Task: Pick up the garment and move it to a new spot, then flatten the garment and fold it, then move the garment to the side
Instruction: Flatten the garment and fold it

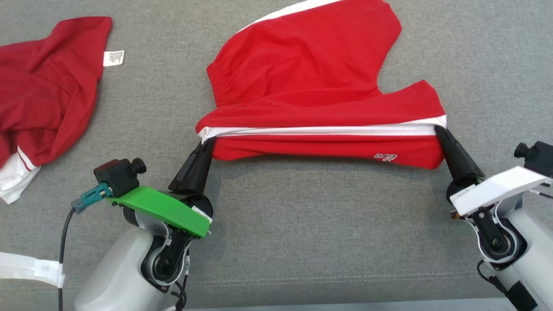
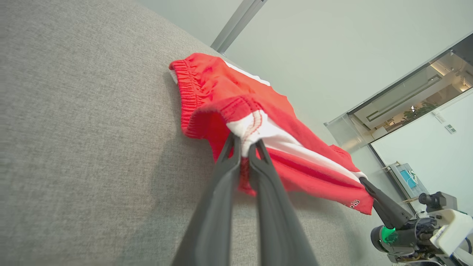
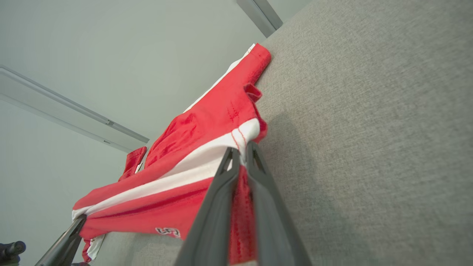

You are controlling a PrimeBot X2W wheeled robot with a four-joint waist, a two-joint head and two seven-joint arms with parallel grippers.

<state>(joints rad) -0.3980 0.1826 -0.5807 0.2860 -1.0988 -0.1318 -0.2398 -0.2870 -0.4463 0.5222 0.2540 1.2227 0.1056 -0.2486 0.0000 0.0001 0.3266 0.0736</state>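
Note:
A pair of red shorts (image 1: pixel 311 73) with a white side stripe lies on the grey fabric surface (image 1: pixel 302 224), its near edge lifted and stretched between my two grippers. My left gripper (image 1: pixel 206 144) is shut on the shorts' near left corner, at the white stripe by the waistband (image 2: pixel 245 142). My right gripper (image 1: pixel 440 131) is shut on the near right corner (image 3: pixel 242 153). A flap with a small logo (image 1: pixel 386 157) hangs below the stripe. The far part of the shorts (image 3: pixel 207 122) rests on the surface. In the left wrist view the right gripper (image 2: pixel 364 181) shows at the lower right.
A second red garment (image 1: pixel 47 86) with a white label and white trim lies crumpled at the left. A white strap (image 1: pixel 30 268) lies at the lower left edge. Bare grey fabric stretches in front of the shorts and to their right.

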